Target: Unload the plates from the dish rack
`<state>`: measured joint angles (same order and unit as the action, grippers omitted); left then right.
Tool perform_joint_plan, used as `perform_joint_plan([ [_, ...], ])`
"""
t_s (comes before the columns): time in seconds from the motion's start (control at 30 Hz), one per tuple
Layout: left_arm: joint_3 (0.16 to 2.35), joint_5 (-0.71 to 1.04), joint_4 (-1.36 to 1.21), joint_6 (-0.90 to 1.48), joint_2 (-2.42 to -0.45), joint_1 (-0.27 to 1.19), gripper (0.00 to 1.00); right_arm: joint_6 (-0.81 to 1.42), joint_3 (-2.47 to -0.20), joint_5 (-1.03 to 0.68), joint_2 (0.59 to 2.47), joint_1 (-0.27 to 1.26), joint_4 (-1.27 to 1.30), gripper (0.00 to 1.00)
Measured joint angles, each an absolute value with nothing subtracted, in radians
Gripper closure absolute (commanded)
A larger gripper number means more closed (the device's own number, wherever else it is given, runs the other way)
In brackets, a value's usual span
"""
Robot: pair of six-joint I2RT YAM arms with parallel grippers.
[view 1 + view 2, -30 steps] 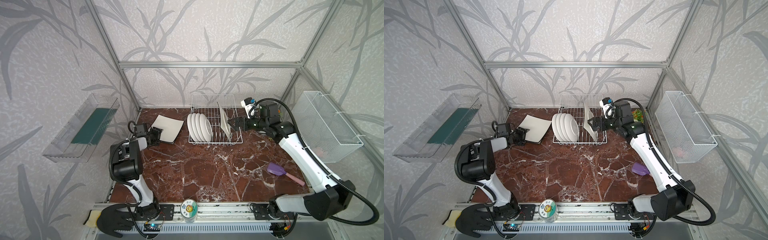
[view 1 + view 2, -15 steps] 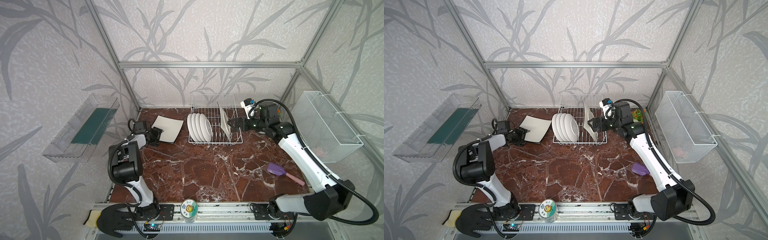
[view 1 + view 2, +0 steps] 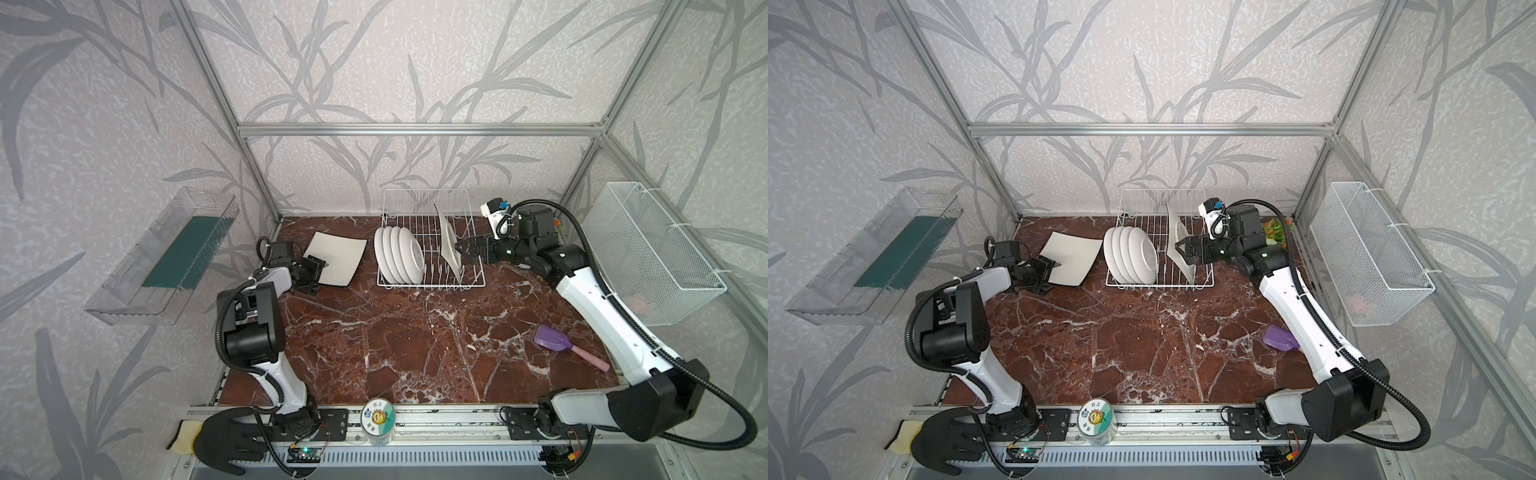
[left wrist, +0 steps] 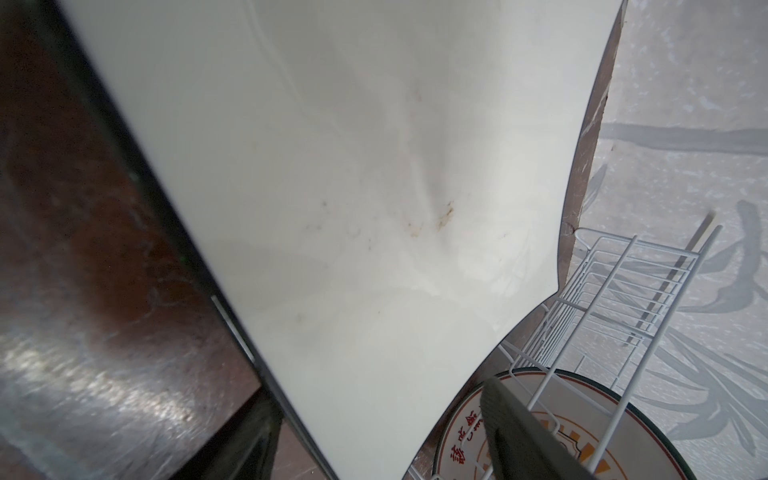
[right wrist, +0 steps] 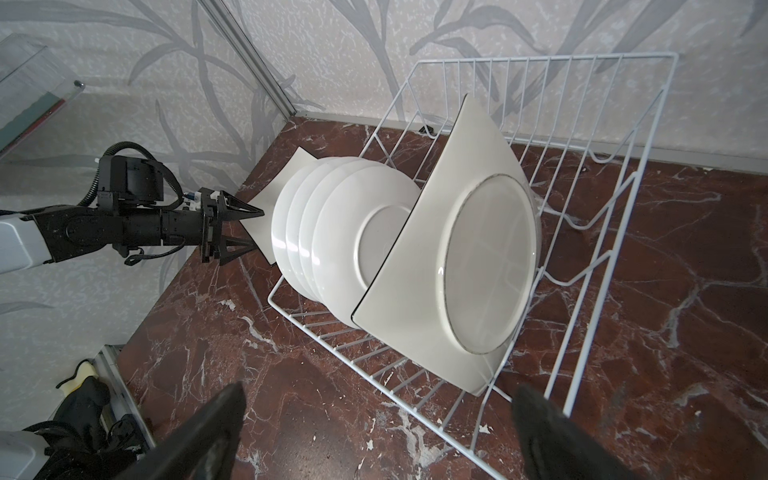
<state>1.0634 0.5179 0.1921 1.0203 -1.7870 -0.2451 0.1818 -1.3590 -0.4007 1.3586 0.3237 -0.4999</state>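
The rack (image 3: 428, 285) sits at 12 o'clock on the worktop (image 3: 415, 345). It holds four round plates (image 3: 399, 259) standing in a row on its 9 o'clock side, and one square plate (image 3: 448, 245) leaning toward its 3 o'clock side. A second square plate (image 3: 338, 262) lies at about 10 o'clock on the worktop, outside the rack. That makes six plates, with five left to unload.

The jaws of the right arm (image 3: 582, 286) stand wide open just beside the leaning square plate, gripping nothing. If they close off-centre on the curved edge, the plate may twist or slip. A lift that is not straight could hook its low corner on the rack's wires. That could drag the rack or knock the plate against the round ones.

The jaws of the left arm (image 3: 270, 278) are open astride the corner of the flat plate. Pulling back crookedly could catch that corner and slide the plate along the worktop.
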Motion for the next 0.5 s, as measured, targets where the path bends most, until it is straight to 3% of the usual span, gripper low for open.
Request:
perform_joint_plan([
  [0.5,1.063,0.522,0.203,0.990,-1.768,-0.245,0.16,0.178,-1.359,-0.401,1.359,0.324,-0.500,0.01],
])
